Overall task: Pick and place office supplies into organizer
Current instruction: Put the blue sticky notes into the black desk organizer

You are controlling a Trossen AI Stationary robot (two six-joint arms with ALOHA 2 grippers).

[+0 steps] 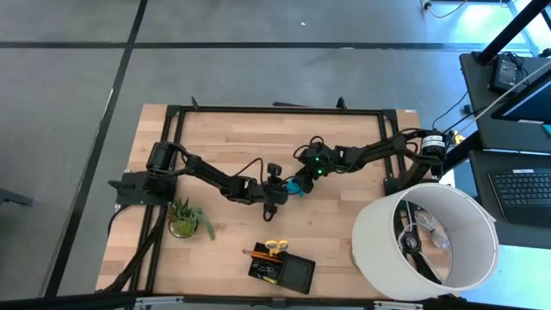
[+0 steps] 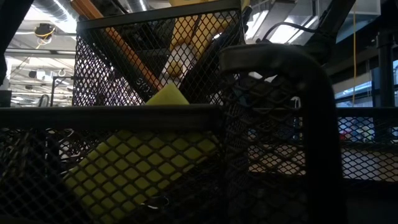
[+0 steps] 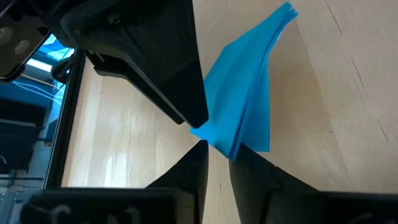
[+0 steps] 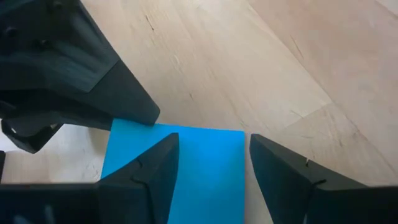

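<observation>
A bright blue note pad [image 1: 297,185] is at mid-table between my two grippers. My left gripper [image 1: 280,196] comes from the table's left and is shut on the pad. In the left wrist view the pad [image 3: 242,93] stands tilted, its sheets fanned apart. My right gripper [image 1: 303,179] reaches in from the right and is open; in its wrist view the pad [image 4: 199,168] lies under and between its fingers. The black organizer [image 1: 297,275] stands near the front edge, with yellow-handled scissors [image 1: 275,247] and an orange pencil [image 1: 256,253] in it. My left gripper pinches the pad's near corner [image 3: 227,146] between its two fingertips, coming slanting down from the table's left. The pad rises tilted away from the fingers with its sheets spread. My right gripper has one finger [image 4: 149,174] over the pad's face and the other beside its edge [image 4: 242,155]; whether they touch it I cannot tell.
A small green potted plant [image 1: 185,220] stands at the front left. A large white lampshade [image 1: 426,241] lies at the front right. The low view looks through the organizer's black mesh [image 2: 124,124] at a yellow block [image 2: 137,162]; both grippers are hidden there.
</observation>
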